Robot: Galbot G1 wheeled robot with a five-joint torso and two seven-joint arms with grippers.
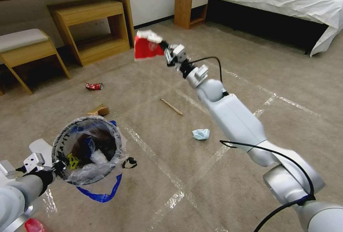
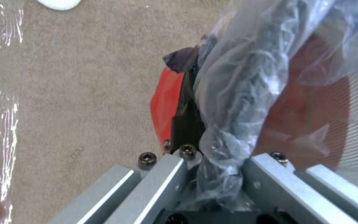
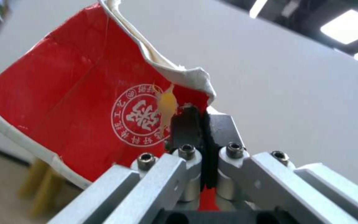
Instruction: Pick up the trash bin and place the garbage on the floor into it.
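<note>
- The left gripper (image 1: 57,166), low at the robot's left, is clamped on the rim of the trash bin (image 1: 87,149); in the left wrist view the black fingers (image 2: 185,124) pinch the rim and the bunched clear liner (image 2: 237,102) together.
- The bin hangs above the floor (image 1: 214,174), its mouth tilted toward the camera; its contents are dark and hard to make out through the crinkly bag, whose blue handle strip (image 1: 103,192) dangles below.
- The right arm (image 1: 243,124) reaches well forward, its gripper (image 1: 166,48) closed on a corner of a torn red wrapper (image 1: 146,46) held in the air; the right wrist view shows the black pads (image 3: 195,124) squeezed on stiff red card (image 3: 75,93) with a white circular emblem and ragged white edges.
- Beige short-pile carpet carries shiny tape lines (image 1: 168,174).
- On it, apart from one another: a pale blue face mask (image 1: 200,134) beside the right arm, a wooden stick (image 1: 171,107), cardboard bits (image 1: 99,110) just beyond the bin, a crushed red can (image 1: 94,86).
- A red scrap (image 1: 34,225) is cut off at the bottom edge.
</note>
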